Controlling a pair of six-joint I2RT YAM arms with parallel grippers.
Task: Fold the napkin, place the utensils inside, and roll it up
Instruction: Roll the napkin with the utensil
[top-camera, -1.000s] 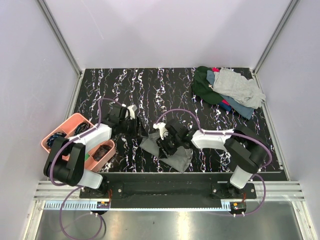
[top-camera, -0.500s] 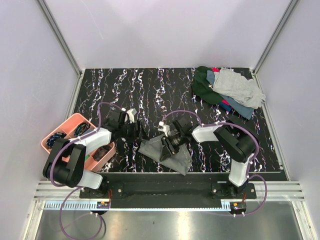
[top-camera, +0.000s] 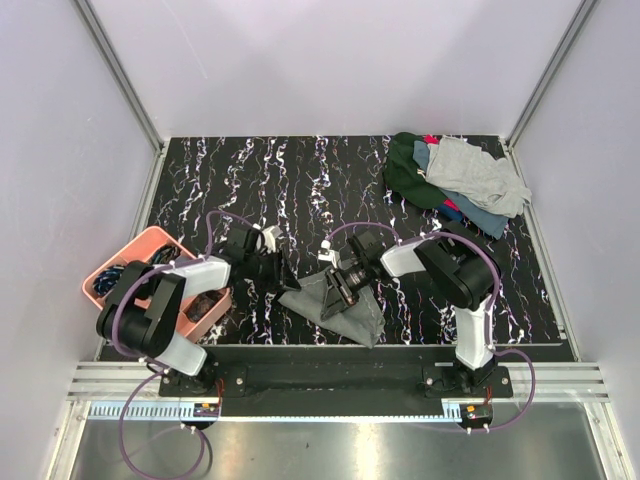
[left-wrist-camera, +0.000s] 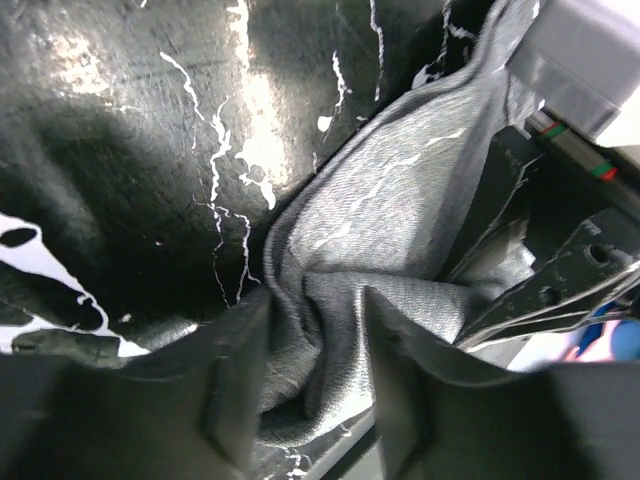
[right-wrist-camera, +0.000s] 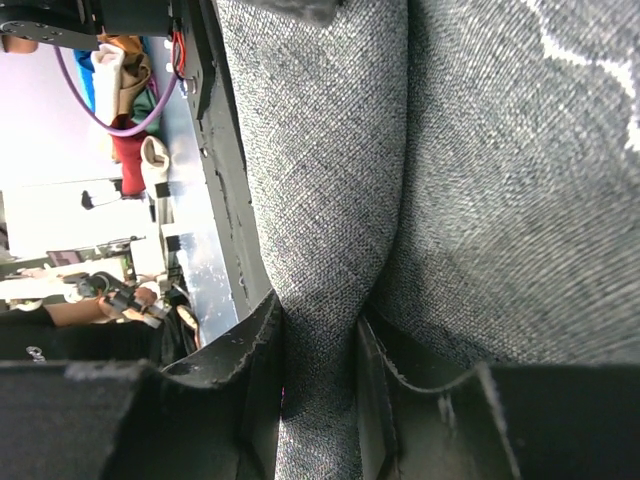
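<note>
Currently: left gripper (left-wrist-camera: 314, 345) jaws narrowly parted, closing around bunched edge of napkin (top-camera: 346, 311); right gripper (right-wrist-camera: 320, 340) jaws nearly closed, clamping napkin fold. Napkin lying crumpled on marbled surface (top-camera: 300, 180), between arms.

Napkin (right-wrist-camera: 330, 200) — matte woven cloth; table (top-camera: 300, 170) — glossy marbled.

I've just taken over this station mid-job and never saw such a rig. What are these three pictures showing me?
Two robot arms stand at the near edge of a black marbled table. One picture looks down from above; the other two come from a camera on each wrist. On the table lie a grey napkin, a heap of cloths at the far right and a pink tray at the left. The left gripper is closing on a fold of the napkin and the right gripper pinches another.
</note>
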